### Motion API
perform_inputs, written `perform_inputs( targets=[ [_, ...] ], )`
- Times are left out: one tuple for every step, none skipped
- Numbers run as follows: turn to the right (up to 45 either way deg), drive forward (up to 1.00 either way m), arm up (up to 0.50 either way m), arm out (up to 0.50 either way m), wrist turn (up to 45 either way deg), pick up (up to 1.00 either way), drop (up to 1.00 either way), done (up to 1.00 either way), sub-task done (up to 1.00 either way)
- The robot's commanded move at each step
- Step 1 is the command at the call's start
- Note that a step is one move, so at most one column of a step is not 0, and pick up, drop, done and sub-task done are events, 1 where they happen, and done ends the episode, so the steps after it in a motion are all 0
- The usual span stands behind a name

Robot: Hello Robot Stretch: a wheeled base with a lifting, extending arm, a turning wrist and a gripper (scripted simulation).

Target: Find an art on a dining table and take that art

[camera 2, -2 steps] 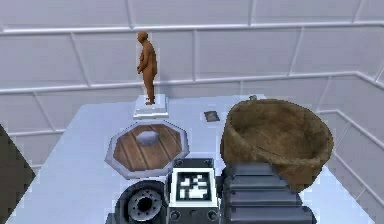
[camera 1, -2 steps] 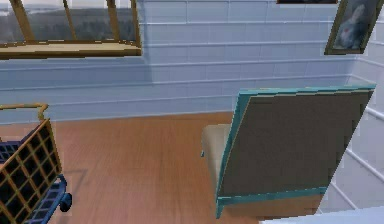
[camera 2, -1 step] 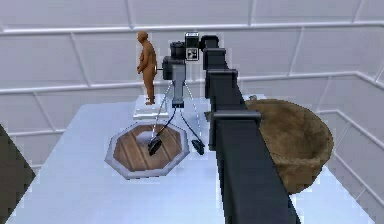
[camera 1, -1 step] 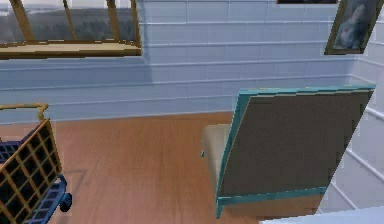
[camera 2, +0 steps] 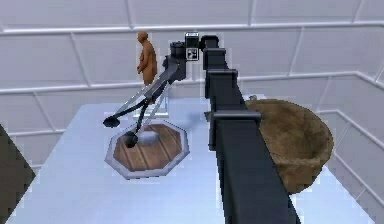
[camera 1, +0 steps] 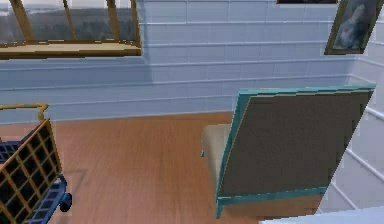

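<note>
On the pale dining table (camera 2: 70,175) in the arm side view we see the art, a small orange-brown statuette (camera 2: 147,58), standing upright near the far edge in front of the white panelled wall (camera 2: 300,45). The dark arm (camera 2: 235,130) reaches out across the table, and the gripper (camera 2: 120,130) slants down from it toward the view's left. The statuette stands up and to the right of the fingertips, close beside the gripper's dark body. We cannot tell whether they touch, how the fingers are set, or whether they hold anything, since an octagonal dish (camera 2: 182,148) lies on the table right at their tips. That dish has a pale rim and a brown inside with a greyish rounded patch that we cannot identify. On the far side of the arm sits a rough brown bowl (camera 2: 300,140), partly hidden by the arm, and we cannot make out what lies in it. In the forward view a chair (camera 1: 290,140) with a teal frame and cream seat stands on the wooden floor (camera 1: 140,160). A shopping cart with a golden lattice basket stands at the lower left, with something blue inside. A framed picture (camera 1: 352,25) hangs at the upper right.
</note>
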Motion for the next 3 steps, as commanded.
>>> perform_inputs(
  targets=[
    [0.0, 0.0, 0.0, 0.0, 45.0, 0.0, 0.0, 0.0, 0.0],
    [0.0, 0.0, 0.0, 0.0, 45.0, 0.0, 0.0, 0.0, 0.0],
    [0.0, 0.0, 0.0, 0.0, 9.0, 0.0, 0.0, 0.0, 0.0]
  ],
)
